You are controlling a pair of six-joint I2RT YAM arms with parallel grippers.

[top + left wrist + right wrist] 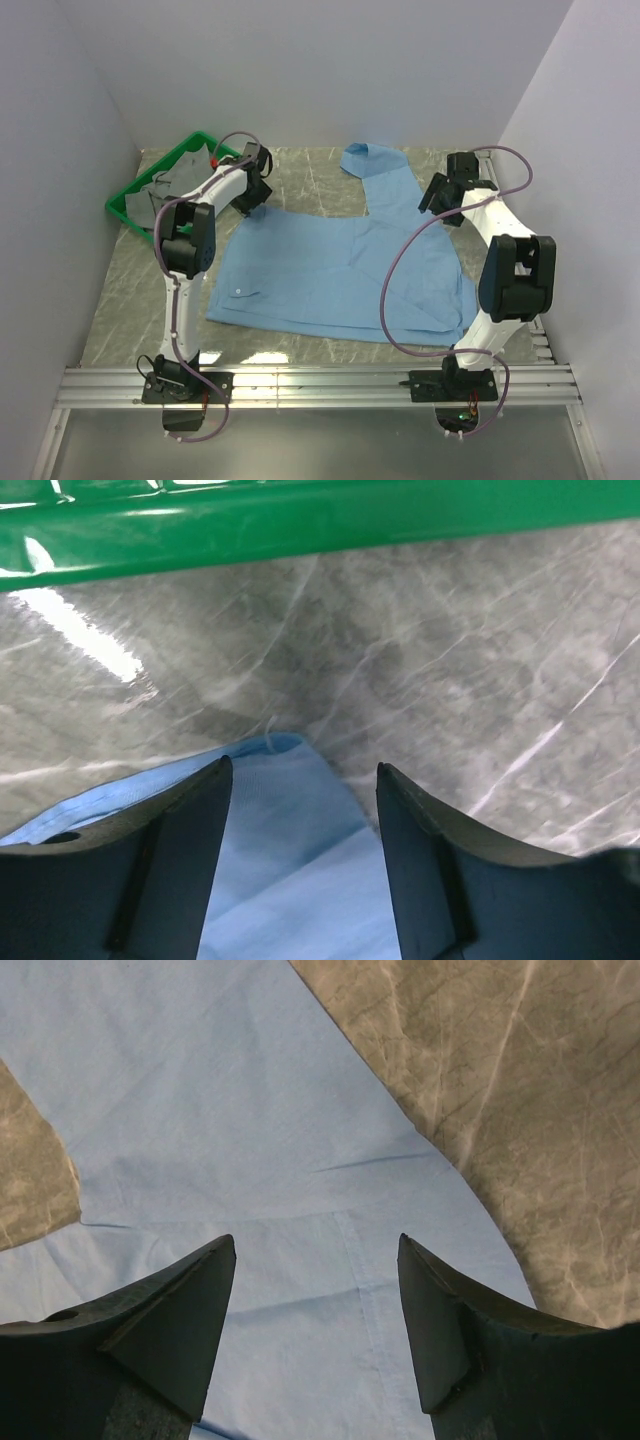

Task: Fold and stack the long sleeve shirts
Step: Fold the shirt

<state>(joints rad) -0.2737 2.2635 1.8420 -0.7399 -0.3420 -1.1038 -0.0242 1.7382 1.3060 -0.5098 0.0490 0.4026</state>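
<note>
The light blue shirt point(330, 270) lies spread flat on the grey marbled table point(120, 310), its body in the middle between the 2 arms and 1 sleeve point(385, 180) stretched toward the far wall. The left gripper point(300, 768) hangs low over the shirt's far left corner, just beside the green tray point(122, 206), its fingers parted with the cloth corner showing between them and nothing pinched. The right gripper point(317, 1245) hovers over the far right part of the shirt, where the sleeve joins the body, its fingers spread wide above the flat cloth, holding nothing. Some grey cloth point(165, 185) sits in the tray.
</note>
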